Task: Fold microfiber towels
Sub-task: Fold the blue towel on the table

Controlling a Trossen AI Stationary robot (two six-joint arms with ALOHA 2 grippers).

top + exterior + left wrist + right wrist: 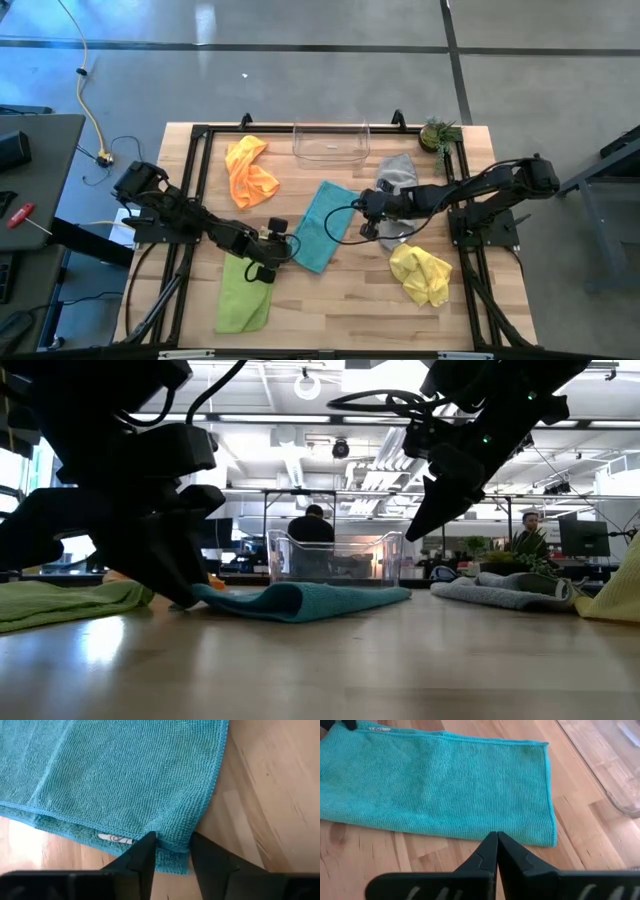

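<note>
Left gripper [172, 851] straddles teal towel [125, 775] corner — right gripper [496, 845] pinched.

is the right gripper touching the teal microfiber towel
Apart. The low view shows the right gripper, shut, hanging clear above the teal microfiber towel.

**Soft cloth on pale wood, clear plastic behind**

The teal towel [125, 775] is a matt cloth with a fine, ribbed knit and a stitched hem; a small white label shows at its edge. The orange towel [249, 172], lime green towel [245, 292], yellow towel [421, 273] and grey towel [397, 175] look equally soft and dull, lying in rumpled folds. The table [600, 845] is light wood with visible grain and a smooth, faintly sheened finish. The bin [331, 141] is clear, glossy plastic. The fingers [145, 865] of the left gripper [172, 851] are dark, matt and hard-looking.
</note>
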